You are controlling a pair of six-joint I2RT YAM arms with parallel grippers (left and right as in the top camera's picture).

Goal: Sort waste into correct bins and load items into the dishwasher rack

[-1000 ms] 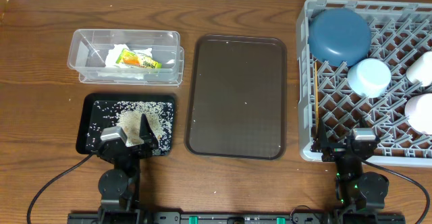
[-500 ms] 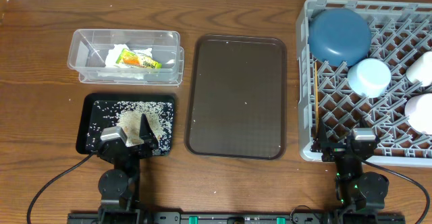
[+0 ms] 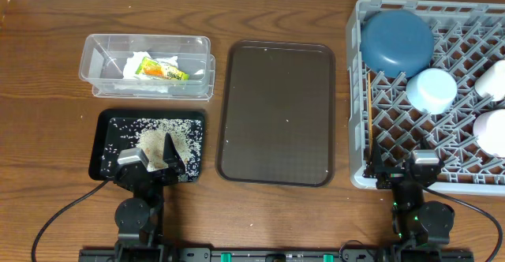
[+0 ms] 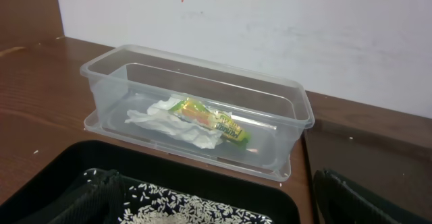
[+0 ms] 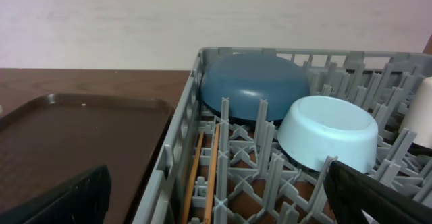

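The grey dishwasher rack [image 3: 355, 96] at the right holds a large blue bowl [image 3: 397, 41], a light-blue bowl [image 3: 431, 90], a white cup [image 3: 495, 80], a white bowl [image 3: 493, 132] and wooden chopsticks [image 3: 368, 128]. White rice [image 3: 162, 132] lies in the black tray [image 3: 106, 158]. The clear tub [image 3: 91, 61] contains the napkin [image 3: 138, 61] and the yellow-green wrapper [image 3: 162, 70]. My left gripper [image 3: 151, 165] stands open over the black tray's near edge. My right gripper [image 3: 402, 171] is open at the rack's near left corner. Both hold nothing.
A flat brown serving tray [image 3: 276, 112] lies between the bins and the rack, with a few stray grains on it. The left wrist view shows the tub [image 4: 297, 102], wrapper [image 4: 212, 119] and rice [image 4: 196, 207]. The right wrist view shows the two bowls [image 5: 331, 133] and chopsticks [image 5: 212, 170].
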